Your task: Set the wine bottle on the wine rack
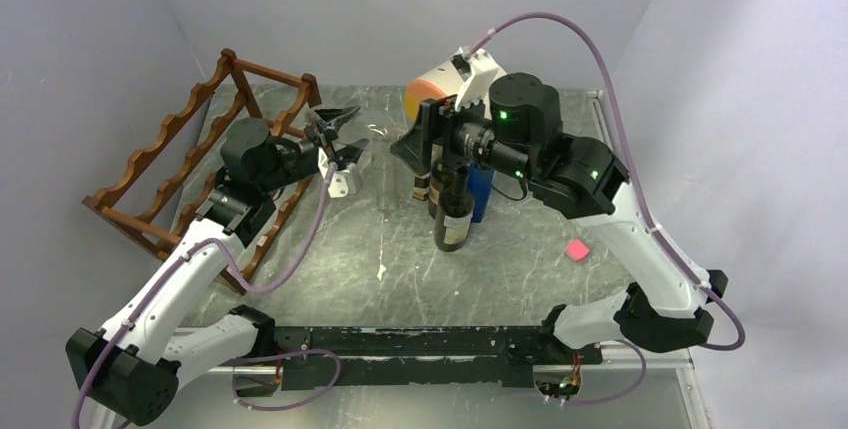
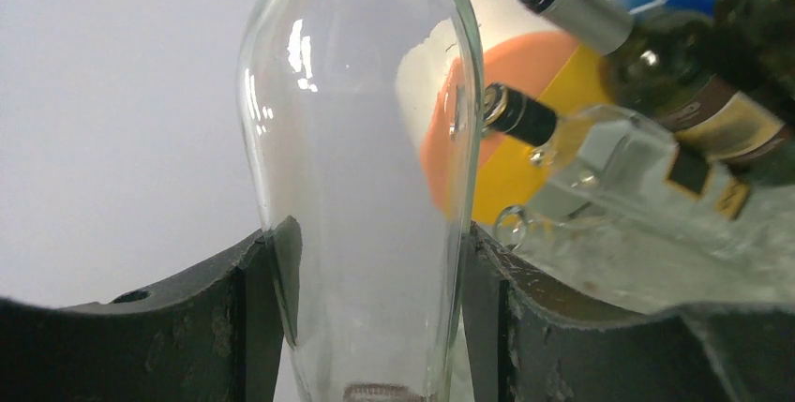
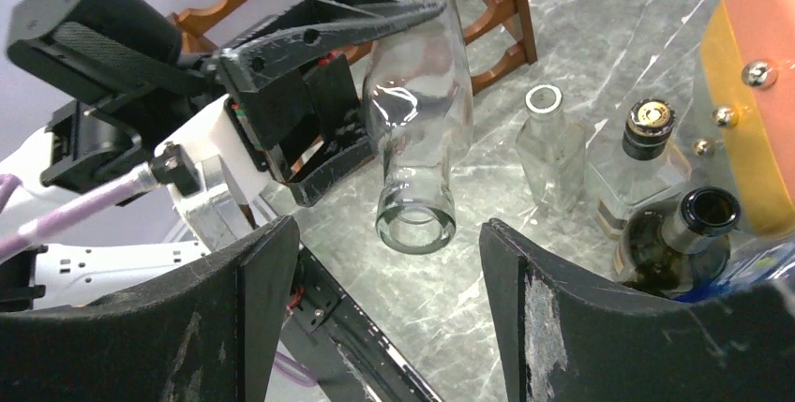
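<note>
The wine bottle (image 2: 366,121) is clear, empty glass, and my left gripper (image 2: 375,261) is shut on it, one finger pressed to each side. It hangs above the table, lying roughly level, just right of the wine rack (image 1: 190,169). In the top view the left gripper (image 1: 335,144) is close to the rack's right end. From the right wrist, the bottle (image 3: 417,111) points its round end at my right gripper (image 3: 384,229). That gripper stands open, a short way back from the bottle, with nothing between its fingers. The right gripper (image 1: 418,141) hovers over the standing bottles.
A dark wine bottle (image 1: 450,209), a blue bottle (image 1: 482,194) and a small clear bottle (image 1: 422,187) stand mid-table under the right wrist. An orange, yellow and white object (image 1: 430,89) sits behind them. A pink scrap (image 1: 577,249) lies to the right.
</note>
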Controlling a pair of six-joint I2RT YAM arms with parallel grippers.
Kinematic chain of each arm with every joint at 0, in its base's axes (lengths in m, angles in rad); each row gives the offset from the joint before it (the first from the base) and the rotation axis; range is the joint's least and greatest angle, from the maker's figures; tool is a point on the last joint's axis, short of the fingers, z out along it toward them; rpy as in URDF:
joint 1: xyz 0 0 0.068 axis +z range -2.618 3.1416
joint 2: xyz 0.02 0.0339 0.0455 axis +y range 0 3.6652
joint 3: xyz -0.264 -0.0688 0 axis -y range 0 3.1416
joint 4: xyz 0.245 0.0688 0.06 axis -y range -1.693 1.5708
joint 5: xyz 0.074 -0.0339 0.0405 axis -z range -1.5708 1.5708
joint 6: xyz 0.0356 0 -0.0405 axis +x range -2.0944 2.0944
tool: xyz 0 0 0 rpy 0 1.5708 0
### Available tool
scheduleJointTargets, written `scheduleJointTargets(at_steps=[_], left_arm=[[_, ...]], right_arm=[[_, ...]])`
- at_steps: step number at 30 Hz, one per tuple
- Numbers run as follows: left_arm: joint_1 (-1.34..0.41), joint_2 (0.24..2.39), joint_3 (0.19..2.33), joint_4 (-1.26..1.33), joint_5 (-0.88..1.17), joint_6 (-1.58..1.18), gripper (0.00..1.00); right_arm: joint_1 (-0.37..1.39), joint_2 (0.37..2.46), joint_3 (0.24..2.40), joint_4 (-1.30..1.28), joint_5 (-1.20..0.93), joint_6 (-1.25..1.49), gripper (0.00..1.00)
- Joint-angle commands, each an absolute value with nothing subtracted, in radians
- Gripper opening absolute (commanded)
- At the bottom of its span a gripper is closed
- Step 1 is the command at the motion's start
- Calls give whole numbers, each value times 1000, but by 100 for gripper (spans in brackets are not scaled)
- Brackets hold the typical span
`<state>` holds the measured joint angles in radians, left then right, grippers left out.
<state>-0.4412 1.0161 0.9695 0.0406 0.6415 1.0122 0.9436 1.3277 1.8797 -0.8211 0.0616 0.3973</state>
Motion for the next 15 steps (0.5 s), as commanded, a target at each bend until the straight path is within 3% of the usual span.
scheduleJointTargets(at_steps=[1,13,15], left_arm=[[-452,979,992,145,590,1238,7],[-485,949,939,148,634,1353,7],[-491,951,942,146,631,1363,7]], right_arm=[[943,1367,1896,-847,49,433,74],[940,1410,1864,-785,6,395,72],[938,1415,1856,-779,-21,393,65]])
